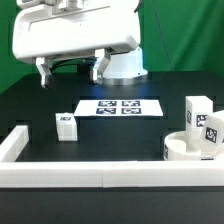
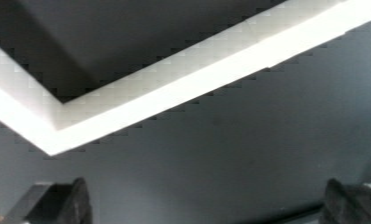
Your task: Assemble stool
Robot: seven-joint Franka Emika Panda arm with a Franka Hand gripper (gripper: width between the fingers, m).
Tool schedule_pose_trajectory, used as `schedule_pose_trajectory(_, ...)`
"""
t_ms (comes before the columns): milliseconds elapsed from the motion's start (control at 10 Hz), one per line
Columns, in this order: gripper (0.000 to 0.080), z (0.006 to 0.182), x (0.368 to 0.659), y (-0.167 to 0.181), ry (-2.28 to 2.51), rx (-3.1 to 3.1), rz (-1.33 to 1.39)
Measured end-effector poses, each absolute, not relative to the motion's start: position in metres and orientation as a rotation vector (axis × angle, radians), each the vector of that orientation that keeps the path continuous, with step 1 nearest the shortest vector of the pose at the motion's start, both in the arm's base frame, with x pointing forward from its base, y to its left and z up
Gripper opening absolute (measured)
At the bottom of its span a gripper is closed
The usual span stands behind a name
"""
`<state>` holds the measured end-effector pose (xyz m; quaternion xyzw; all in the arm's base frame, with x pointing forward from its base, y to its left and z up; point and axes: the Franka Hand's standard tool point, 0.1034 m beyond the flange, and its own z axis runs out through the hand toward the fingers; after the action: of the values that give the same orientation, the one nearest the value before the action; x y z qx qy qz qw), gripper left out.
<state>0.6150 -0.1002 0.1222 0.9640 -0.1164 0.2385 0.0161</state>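
The jaws hang released and empty, spread wide above the black counter (image 1: 30,105); the white round plastic seat (image 1: 176,151) lies at the exterior view's right with one short white blocky tagged leg (image 1: 210,135) on it, a second leg (image 1: 197,108) just behind; a third leg (image 1: 66,124) stands near the marker board (image 1: 120,107).

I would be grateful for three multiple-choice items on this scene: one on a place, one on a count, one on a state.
1. Where is the seat? A the exterior view's right; B its left; C its middle.
2. How many legs show? A one; B three; C five.
3. The end effector is: A open, empty; B shut on a leg; C shut on the seat.
1A, it sits near that view's right edge; 2B, one alone, two near the seat; 3A, jaws wide apart, nothing between.
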Motion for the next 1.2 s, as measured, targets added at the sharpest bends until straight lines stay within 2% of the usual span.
schedule_pose_trajectory(100, 0.0649, 0.116, 0.608, -0.112, -0.110, 2.964, 0.704)
schedule_pose_trajectory(200, 0.0649, 0.114, 0.598, -0.139, 0.055, 2.909, 0.679)
schedule_pose_trajectory(300, 0.0649, 0.111, 0.592, -0.152, 0.111, 2.894, 0.665)
schedule_pose_trajectory(500, 0.0649, 0.108, 0.595, -0.137, 0.079, 2.951, 0.642)
schedule_pose_trajectory(700, 0.0649, 0.102, 0.587, -0.134, 0.048, 3.054, 0.539)
schedule_pose_trajectory(800, 0.0649, 0.097, 0.583, -0.114, 0.006, 3.168, 0.351)
schedule_pose_trajectory(1000, 0.0649, 0.099, 0.575, -0.101, 0.150, 3.248, -0.061)
schedule_pose_trajectory(1100, 0.0649, 0.100, 0.587, -0.102, 0.234, 3.216, -0.102)
schedule_pose_trajectory(1200, 0.0649, 0.098, 0.585, -0.100, 0.249, 3.207, -0.161)
